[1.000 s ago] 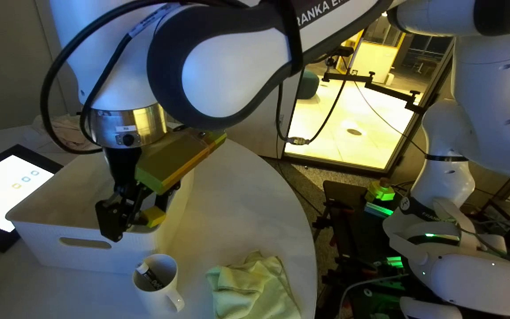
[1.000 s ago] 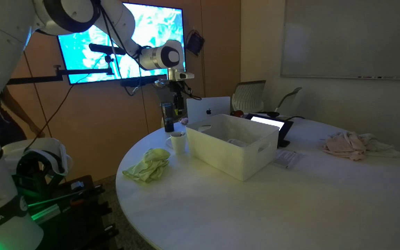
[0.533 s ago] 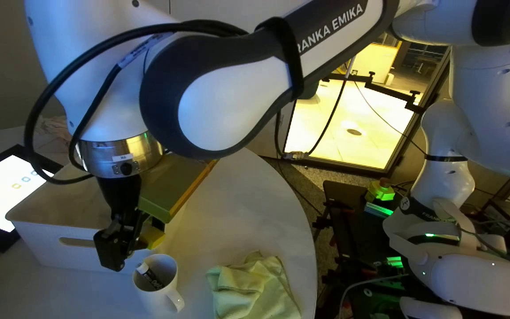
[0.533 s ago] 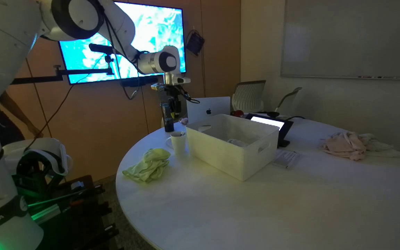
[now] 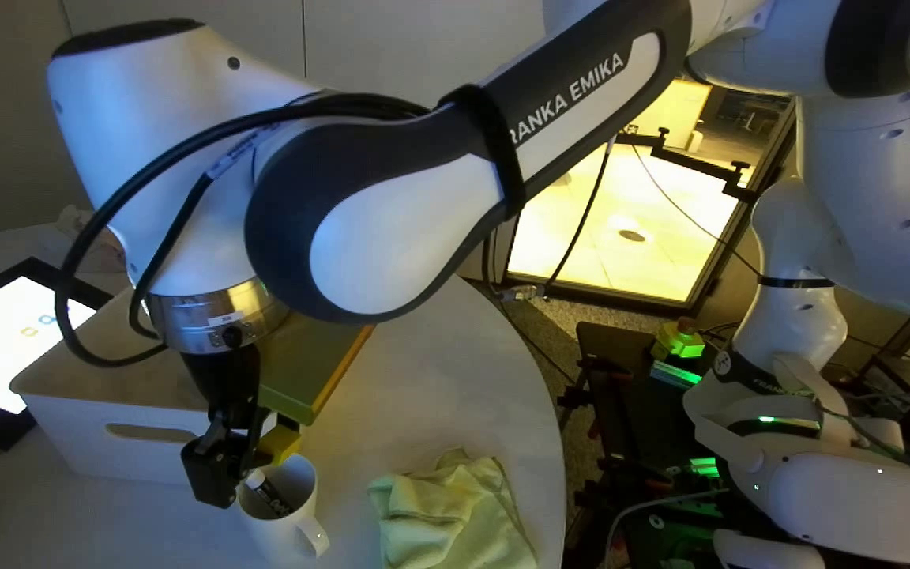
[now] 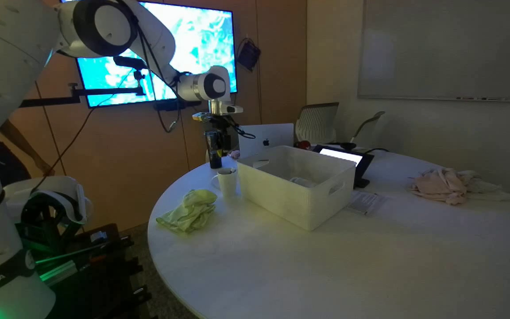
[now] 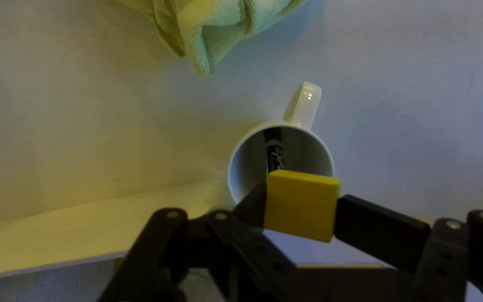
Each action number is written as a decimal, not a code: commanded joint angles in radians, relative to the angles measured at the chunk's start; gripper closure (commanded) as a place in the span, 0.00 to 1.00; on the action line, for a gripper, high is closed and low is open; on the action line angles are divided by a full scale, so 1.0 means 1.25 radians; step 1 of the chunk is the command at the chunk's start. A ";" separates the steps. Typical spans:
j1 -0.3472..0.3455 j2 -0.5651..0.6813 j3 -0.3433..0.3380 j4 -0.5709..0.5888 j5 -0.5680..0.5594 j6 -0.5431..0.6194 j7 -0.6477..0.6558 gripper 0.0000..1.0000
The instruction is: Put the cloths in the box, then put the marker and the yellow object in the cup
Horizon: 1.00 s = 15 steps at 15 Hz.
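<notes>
Yellow block (image 7: 301, 206) lowered, marker (image 7: 274, 153) in cup (image 7: 245, 165)

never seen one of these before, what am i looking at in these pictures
This white machine is a robot arm with a black claw at its end. The wide pictures come from two cameras outside it; the close-up comes from a camera on its wrist, looking down. The claw is holding a yellow block near a white mug, which has a marker inside. Also on the table are a yellow-green cloth, a big white bin, a lit screen and a pinkish fabric heap.
</notes>
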 commanded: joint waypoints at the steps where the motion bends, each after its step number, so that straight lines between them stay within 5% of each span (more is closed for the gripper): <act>1: 0.005 0.022 -0.006 0.040 0.011 -0.017 -0.028 0.80; 10: 0.005 0.052 -0.015 0.081 0.012 -0.034 -0.042 0.78; 11: 0.006 0.053 -0.016 0.082 0.012 -0.032 -0.041 0.33; 13: 0.005 0.053 -0.018 0.080 0.012 -0.028 -0.040 0.27; 15: 0.003 0.051 -0.018 0.076 0.013 -0.022 -0.040 0.11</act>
